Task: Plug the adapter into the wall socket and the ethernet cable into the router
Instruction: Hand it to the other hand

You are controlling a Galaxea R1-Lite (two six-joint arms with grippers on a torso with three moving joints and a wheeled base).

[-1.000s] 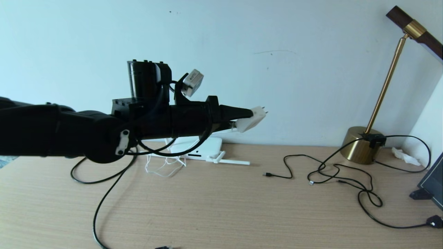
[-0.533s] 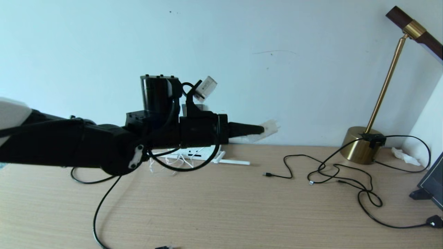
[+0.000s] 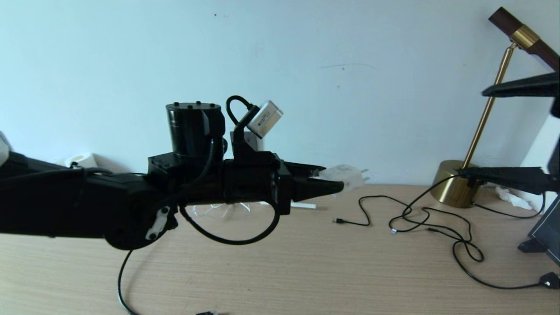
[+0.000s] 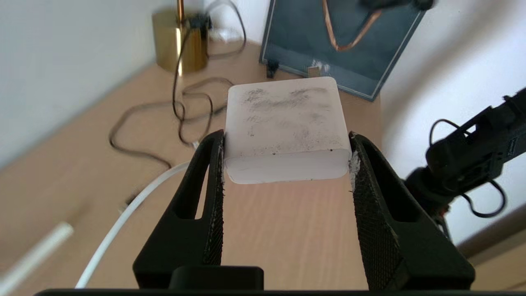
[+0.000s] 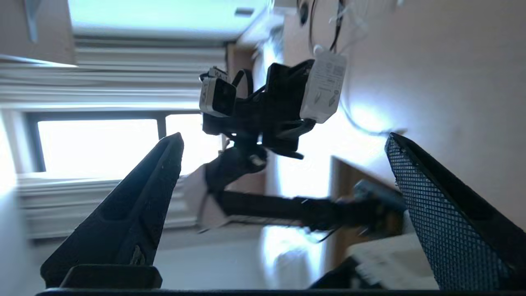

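Across the left and middle of the head view we see our left arm reaching level toward the right, and at its tip the left gripper (image 3: pixel 339 180) has its fingers (image 4: pixel 205 193) closed partway on the adapter (image 3: pixel 345 176). From the left wrist view we see the adapter (image 4: pixel 285 131) as a white rounded block, scuffed grey on its upper face, pinched on two opposite sides between the black fingers, with its white cord (image 4: pixel 135 209) trailing away low on the left of that frame. Its metal pins point right in the head view, toward the pale wall, and it hangs above the wooden counter (image 3: pixel 306 271), touching nothing else.

At the right edge of the head view we see the two fingers of our right gripper (image 3: pixel 525 131) coming in as dark bars, one high and one lower, spread wide with nothing between them; the right wrist view shows the same wide gap (image 5: pixel 283 213).

Behind our left arm, in the middle of the head view, only one white antenna (image 3: pixel 302 204) of the router shows. The ethernet cable (image 3: pixel 120 280) runs down the counter at lower left. Thinner black cords (image 3: pixel 437 227) loop over the counter at right, near a brass lamp (image 3: pixel 455 188). We cannot pick out the wall socket with certainty in any view.
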